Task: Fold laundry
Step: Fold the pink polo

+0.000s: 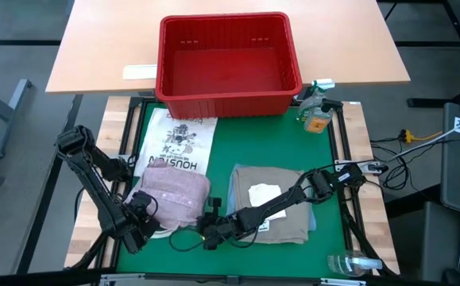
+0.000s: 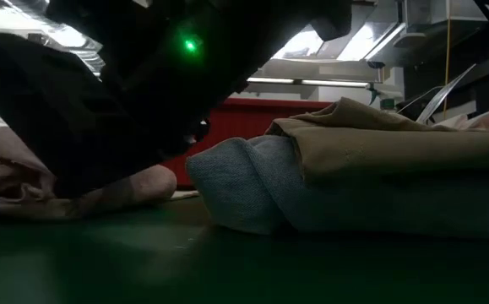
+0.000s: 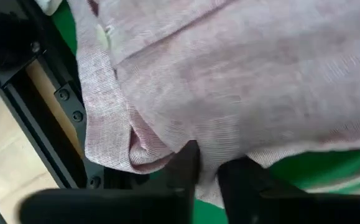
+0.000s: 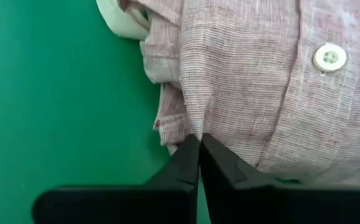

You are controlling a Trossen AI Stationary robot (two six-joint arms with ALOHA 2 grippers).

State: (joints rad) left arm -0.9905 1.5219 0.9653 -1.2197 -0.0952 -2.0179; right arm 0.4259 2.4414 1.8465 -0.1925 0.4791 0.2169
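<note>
Near the green mat's (image 1: 230, 238) front-left corner, both grippers, left (image 1: 152, 225) and right (image 1: 206, 232), clamp the pink shirt's (image 1: 174, 191) hem, hemmed between a folded khaki pile (image 1: 271, 202), printed bag (image 1: 178, 143) and red basket (image 1: 228, 65).

From above we see even, bright room light on the green tabletop (image 1: 325, 238) and the red basket (image 1: 228, 59), with only soft, short shadows. At table height the scene is dim: a dark arm (image 2: 126, 93) fills the upper left as a near-black, blurred mass with one green indicator light (image 2: 190, 46), while bright ceiling lights (image 2: 312, 38) glare behind. In both wrist views the pink shirt (image 4: 260, 81) is well lit, its weave sharp in the right one but partly blurred in the left, and the near fingers (image 3: 186, 174) are soft and out of focus.
</note>
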